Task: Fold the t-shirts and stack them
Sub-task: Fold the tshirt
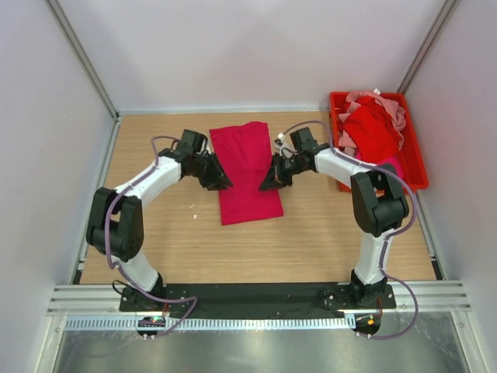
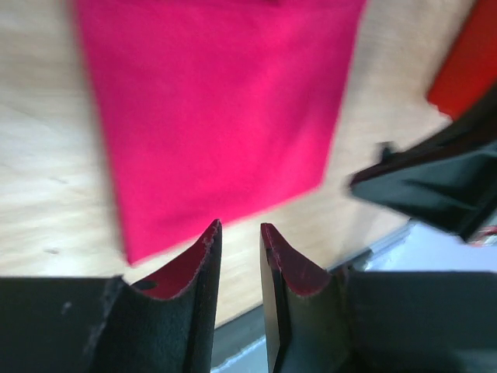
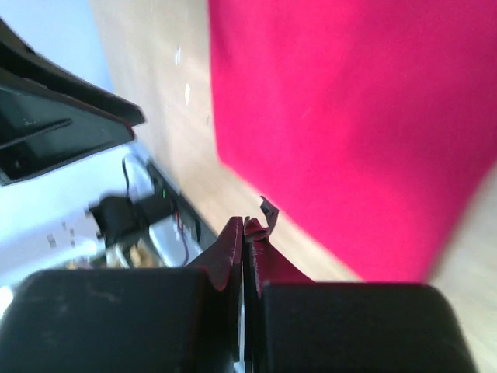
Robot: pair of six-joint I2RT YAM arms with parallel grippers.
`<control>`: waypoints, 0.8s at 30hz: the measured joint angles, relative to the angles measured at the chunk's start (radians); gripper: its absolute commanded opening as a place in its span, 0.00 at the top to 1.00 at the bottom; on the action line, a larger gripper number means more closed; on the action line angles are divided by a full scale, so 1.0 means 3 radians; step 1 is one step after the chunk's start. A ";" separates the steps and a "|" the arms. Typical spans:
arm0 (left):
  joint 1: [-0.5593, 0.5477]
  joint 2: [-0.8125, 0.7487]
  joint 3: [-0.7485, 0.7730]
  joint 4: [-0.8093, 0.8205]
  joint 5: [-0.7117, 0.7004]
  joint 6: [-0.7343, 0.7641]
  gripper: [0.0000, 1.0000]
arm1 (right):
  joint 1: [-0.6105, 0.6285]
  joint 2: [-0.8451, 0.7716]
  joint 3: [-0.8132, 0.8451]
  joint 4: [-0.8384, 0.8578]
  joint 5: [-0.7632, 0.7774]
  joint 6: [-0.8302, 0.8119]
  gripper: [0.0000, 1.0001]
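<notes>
A crimson-magenta t-shirt (image 1: 247, 171) lies flat on the wooden table as a long folded rectangle; it also shows in the left wrist view (image 2: 217, 109) and the right wrist view (image 3: 357, 116). My left gripper (image 1: 221, 183) hovers at the shirt's left edge, its jaws (image 2: 239, 227) apart and empty. My right gripper (image 1: 269, 183) hovers at the shirt's right edge, its jaws (image 3: 244, 222) closed together with no cloth between them. A red t-shirt (image 1: 373, 132) and pale pink t-shirts (image 1: 397, 116) lie crumpled in the bin.
A rigid red plastic bin (image 1: 416, 159) stands at the back right of the table, next to the right arm. White walls enclose the table on three sides. The right gripper (image 2: 435, 186) shows dark in the left wrist view.
</notes>
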 measured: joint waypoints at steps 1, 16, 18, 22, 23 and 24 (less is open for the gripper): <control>-0.0104 -0.0061 -0.0099 0.0102 0.0047 -0.0093 0.74 | 0.0075 -0.0034 -0.0100 0.0039 -0.0058 -0.0001 0.99; -0.0370 0.0366 -0.0913 0.0788 0.0315 -0.0591 0.79 | 0.0192 0.0366 -0.1017 0.0998 -0.0544 0.0216 0.99; -0.0361 0.0351 -0.0974 0.0879 0.0362 -0.0596 0.79 | 0.0161 0.0354 -0.1091 0.1102 -0.0590 0.0212 0.99; -0.0357 0.0253 -0.1127 0.1007 0.0362 -0.0572 0.80 | 0.0018 0.0221 -0.1354 0.1218 -0.0615 0.0201 0.99; -0.0357 0.0220 -0.1170 0.1020 0.0360 -0.0562 0.80 | -0.0034 0.0165 -0.1429 0.1228 -0.0609 0.0205 0.99; -0.0356 0.0189 -0.1211 0.1025 0.0360 -0.0544 0.80 | -0.0075 0.0130 -0.1481 0.1233 -0.0608 0.0202 0.99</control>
